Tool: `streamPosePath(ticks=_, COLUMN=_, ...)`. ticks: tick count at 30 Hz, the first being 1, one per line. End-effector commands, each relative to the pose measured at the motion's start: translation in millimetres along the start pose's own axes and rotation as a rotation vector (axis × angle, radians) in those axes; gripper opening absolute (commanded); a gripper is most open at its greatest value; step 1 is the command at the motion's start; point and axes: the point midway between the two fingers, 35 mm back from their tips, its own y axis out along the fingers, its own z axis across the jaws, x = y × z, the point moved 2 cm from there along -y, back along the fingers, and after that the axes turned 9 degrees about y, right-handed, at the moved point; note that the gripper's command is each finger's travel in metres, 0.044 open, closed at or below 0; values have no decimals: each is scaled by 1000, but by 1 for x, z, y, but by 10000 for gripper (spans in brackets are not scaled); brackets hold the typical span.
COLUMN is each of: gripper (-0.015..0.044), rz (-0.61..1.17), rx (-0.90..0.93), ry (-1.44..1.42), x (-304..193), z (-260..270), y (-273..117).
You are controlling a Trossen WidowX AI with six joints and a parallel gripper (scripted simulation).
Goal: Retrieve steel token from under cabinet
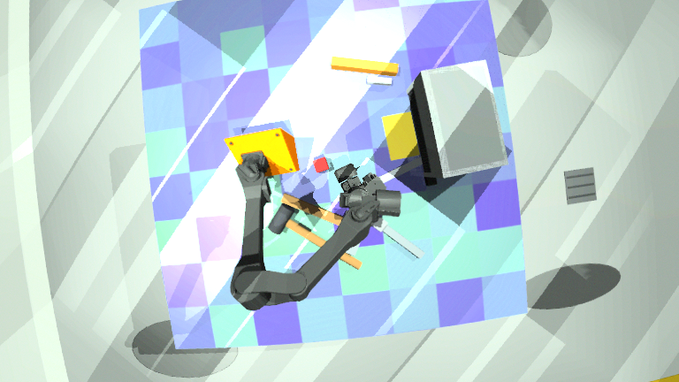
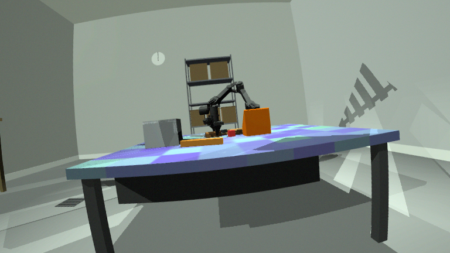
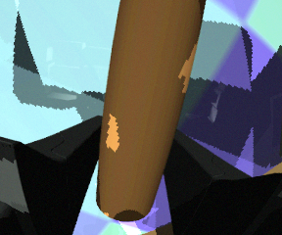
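My gripper [image 2: 217,133] [image 3: 135,129] is shut on the round wooden handle [image 3: 148,73] of a tool, low over the table. The tool's thin pale blade [image 1: 392,174] points at the lower front corner of the cabinet [image 1: 462,122] [image 2: 160,133]; in the top view no tip shows close to the dark slotted front, and whether it lies beneath the edge is unclear. The yellow marked area [image 1: 399,136] lies directly before the cabinet. I cannot make out the steel token in any view; the vent slots are in shadow.
A red cube [image 1: 321,164] [image 2: 231,133] stands left of the gripper. A mallet [image 1: 281,218], another wooden handle [image 1: 300,202] and a grey strip [image 1: 402,240] lie around the forearm. An orange bar [image 1: 364,65] [image 2: 201,142] and small white block [image 1: 378,80] lie beyond the marked area.
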Motion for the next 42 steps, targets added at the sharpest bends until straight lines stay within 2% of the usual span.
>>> streamPosePath(ticks=1, gripper=0, rz=3, rx=1, ry=-3, x=-6, z=0, y=1)
streamPosePath(ticks=42, gripper=0, rz=1, rx=0, ry=0, x=-46, z=-10, y=0)
